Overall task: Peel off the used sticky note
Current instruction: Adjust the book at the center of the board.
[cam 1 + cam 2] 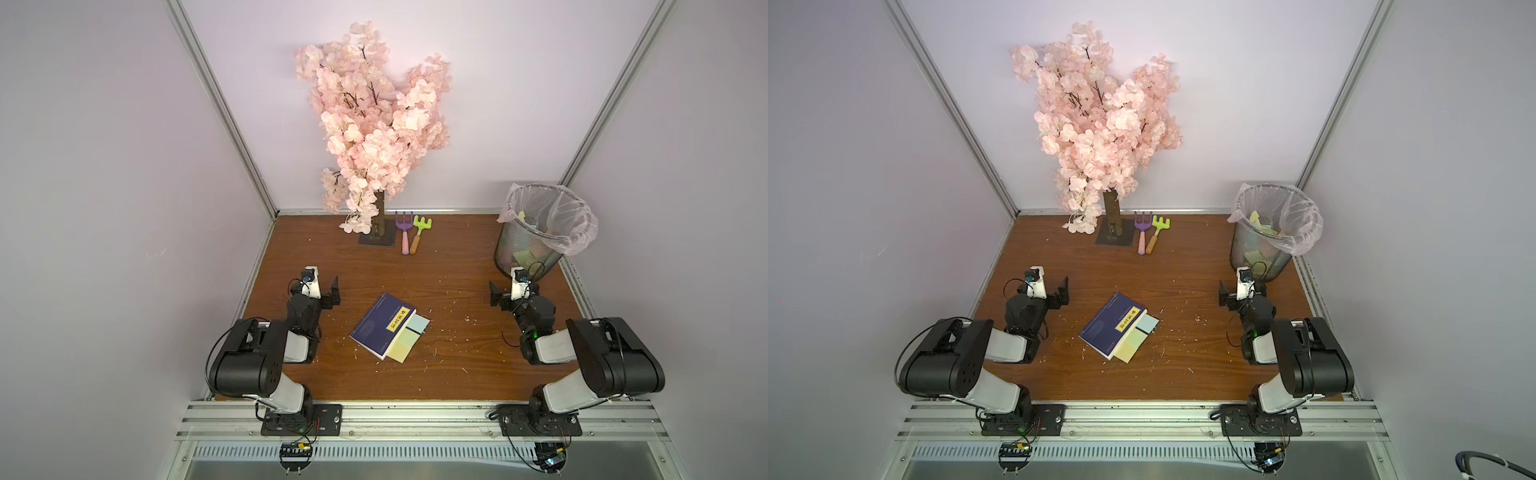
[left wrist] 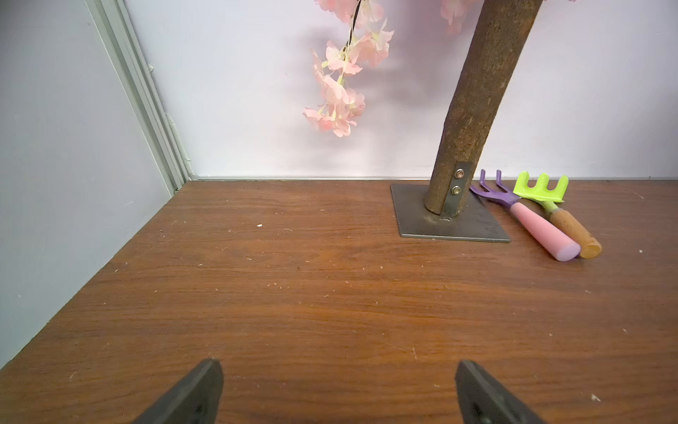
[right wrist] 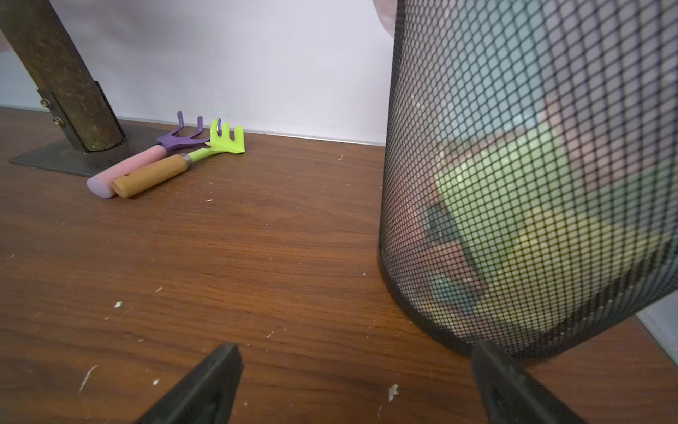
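The sticky note (image 1: 409, 337) is lying at the centre of the tabletop (image 1: 457, 374), sticking out from the 4 o'clock edge of a blue book (image 1: 376, 328). The row of coloured notes is running with its long axis from 1 to 7 o'clock. The left gripper (image 1: 334, 293) and right gripper (image 1: 494, 296) are standing well apart from it, jaws wide open and empty. As I am judging it, a pull could drag the unheld book, or lift neighbouring notes too.

Three notes (image 1: 405, 338) — blue, green, yellow — are lying flat in a row, jutting past the edge of the book (image 1: 376, 326).
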